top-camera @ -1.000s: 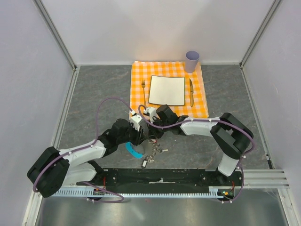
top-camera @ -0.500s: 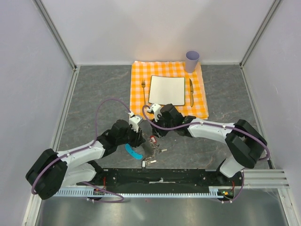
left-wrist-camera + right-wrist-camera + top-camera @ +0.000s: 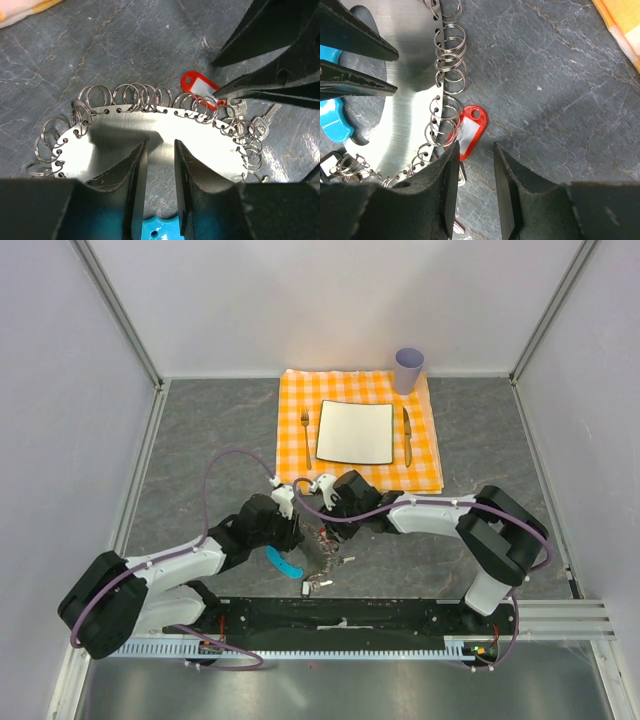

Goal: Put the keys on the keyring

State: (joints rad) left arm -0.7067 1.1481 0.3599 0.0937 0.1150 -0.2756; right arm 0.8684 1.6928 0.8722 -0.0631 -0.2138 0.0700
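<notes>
Keyring [image 3: 125, 130] lay on the table [image 3: 560, 100], close to its near edge and about mid-width. It's a half-moon steel plate with split rings [image 3: 135, 95] packed along the curved rim. The red key tag [image 3: 468, 131] lay flat against that rim, on the side toward the table's far edge, touching or overlapping a couple of rings. I couldn't tell whether it was hooked onto one. Small keys [image 3: 260, 125] were bunched at one end of the plate.

Right gripper [image 3: 475, 146] was released. Its jaws were apart, astride the tag's near end, with bare table showing between them and nothing held.

Left gripper [image 3: 160, 143] sat over the plate's straight edge with its jaws narrowly apart and the blue tab [image 3: 159, 229] running back between them. I couldn't tell whether it was actually clamping or only resting there.

Risks as I judged them:
- The tag was thin and flat on the table, so the right jaws could close over it and skid off.
- The rings were crowded right beside the tag. Closing there could pinch a neighbouring ring together with the tag and drag the whole plate.
- If the left hold was loose, any pull on the tag would pivot the plate and lose alignment.
- The two grippers were close together, so a wide correction risked finger-to-finger contact.
</notes>
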